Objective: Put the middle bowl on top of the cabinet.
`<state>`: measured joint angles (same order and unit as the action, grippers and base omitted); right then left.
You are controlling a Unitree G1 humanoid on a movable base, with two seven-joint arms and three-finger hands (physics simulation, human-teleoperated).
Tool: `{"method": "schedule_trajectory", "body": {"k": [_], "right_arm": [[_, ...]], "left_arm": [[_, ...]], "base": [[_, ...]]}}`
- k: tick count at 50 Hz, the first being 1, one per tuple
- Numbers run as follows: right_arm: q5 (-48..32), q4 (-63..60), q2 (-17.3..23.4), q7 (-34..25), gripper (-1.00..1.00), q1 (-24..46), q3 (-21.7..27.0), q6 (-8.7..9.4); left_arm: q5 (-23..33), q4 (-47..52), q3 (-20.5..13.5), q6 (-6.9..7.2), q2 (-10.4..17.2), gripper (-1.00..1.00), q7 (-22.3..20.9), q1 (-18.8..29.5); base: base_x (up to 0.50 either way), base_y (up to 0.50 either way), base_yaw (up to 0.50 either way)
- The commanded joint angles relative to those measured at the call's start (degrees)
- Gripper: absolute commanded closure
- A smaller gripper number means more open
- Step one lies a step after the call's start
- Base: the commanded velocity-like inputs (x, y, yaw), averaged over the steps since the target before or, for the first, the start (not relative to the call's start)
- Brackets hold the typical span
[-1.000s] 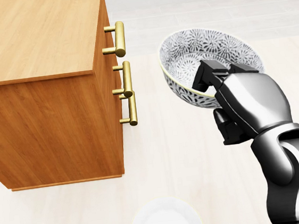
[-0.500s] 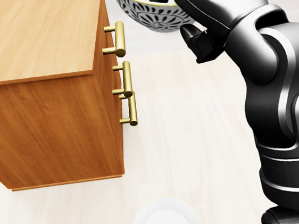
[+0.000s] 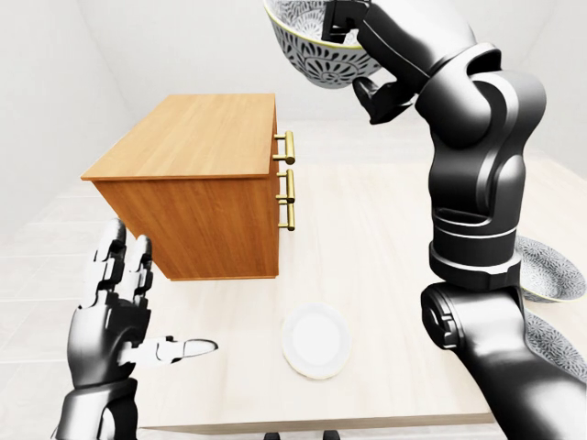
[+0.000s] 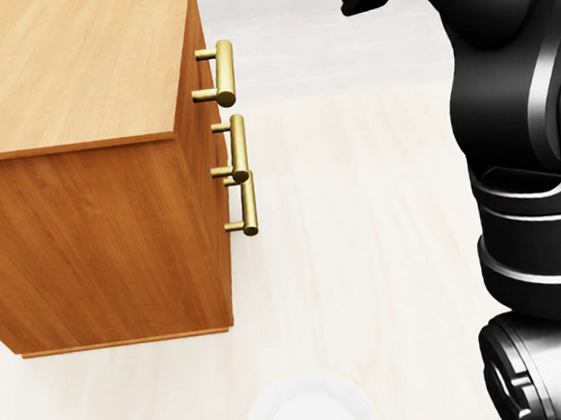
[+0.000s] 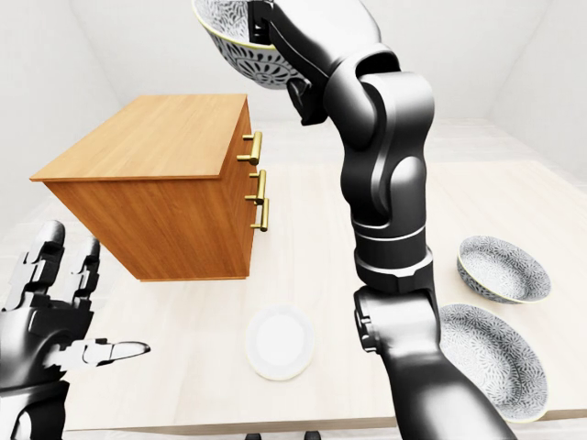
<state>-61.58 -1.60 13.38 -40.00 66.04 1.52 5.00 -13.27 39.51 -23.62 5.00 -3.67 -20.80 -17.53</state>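
Note:
A patterned black-and-white bowl (image 3: pixel 316 50) is held high at the top of the eye views, my right hand (image 3: pixel 353 37) shut on its rim. It hangs above and just right of the wooden cabinet (image 3: pixel 197 151), higher than its brass drawer handles (image 3: pixel 289 179). In the head view the bowl is out of frame; my right arm (image 4: pixel 525 144), the cabinet and the white plate show. My left hand (image 3: pixel 124 307) is open, low at the left, holding nothing.
A small white plate (image 3: pixel 316 341) lies on the pale table below the cabinet. Two more patterned bowls, one smaller (image 5: pixel 503 268) and one larger (image 5: pixel 491 357), sit at the right. The table edge (image 3: pixel 312 423) runs along the bottom.
My right arm has lifted the bowl upward and to the left, toward the cabinet; it has left the head view at the top. The left hand has dropped out of the head view.

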Motion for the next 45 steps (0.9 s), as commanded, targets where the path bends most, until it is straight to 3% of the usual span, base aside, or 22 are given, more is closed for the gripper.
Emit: {"method": "schedule_trajectory", "body": {"k": [1, 45], "right_arm": [[-0.5, 1.0, -0.8, 0.0, 1.0, 4.1, -0.5, 0.0], [5.8, 21.4, -11.3, 0.0, 1.0, 17.7, -3.8, 0.0]], "left_arm": [[-0.3, 1.2, -0.7, 0.0, -0.6, -1.0, -0.8, -0.5], [-1.2, 0.7, -3.5, 0.0, -1.7, -1.0, -4.3, -1.7]], "base": [[0.0, 0.0, 0.0], [0.0, 0.0, 0.0]]}}
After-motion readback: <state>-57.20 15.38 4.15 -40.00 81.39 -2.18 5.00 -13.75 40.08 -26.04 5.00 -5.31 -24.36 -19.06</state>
